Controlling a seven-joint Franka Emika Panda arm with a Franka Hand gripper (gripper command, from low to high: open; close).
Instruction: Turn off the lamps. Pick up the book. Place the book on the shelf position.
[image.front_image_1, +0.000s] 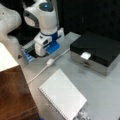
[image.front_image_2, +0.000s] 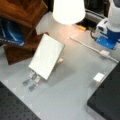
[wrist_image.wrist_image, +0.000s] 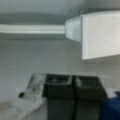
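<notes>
Surface: a grey table (image.front_image_1: 105, 92) is seen in both front views, with a dark backdrop behind it.
Left edge: the shelf position (image.front_image_1: 15, 95) stands at a front view's lower left, its flat top bare. A white lamp shade (image.front_image_1: 6, 58) is seen just above it.
Lamp: the shade (image.front_image_2: 68, 10) is seen glowing brightly in a front view, so the lamp is judged to be on.
Gripper: the gripper (image.front_image_1: 48, 48) is held low over the table's far edge, just above a white cable (image.front_image_1: 37, 73) and its inline switch (image.front_image_1: 50, 62). In the wrist view the fingers (wrist_image.wrist_image: 60, 90) are seen pressed together with nothing between them, and the switch (wrist_image.wrist_image: 100, 35) lies just ahead of them, apart from the tips.
Book, place: the book (image.front_image_1: 62, 96) lies mid-table, past the switch from the gripper, towards a front view's bottom. It is not touched by the gripper.
Book, axis: its long axis runs from upper left to lower right, slanting away from the gripper. The shelf position is just beside its spiral edge.
Book, look: a plain white cover is shown, flat and rectangular, with a wire spiral along the lower-left long edge. Its lower end rests on a small silver rack (image.front_image_2: 31, 80).
Right edge: a black-topped silver box (image.front_image_1: 96, 52) stands well apart from the book.
</notes>
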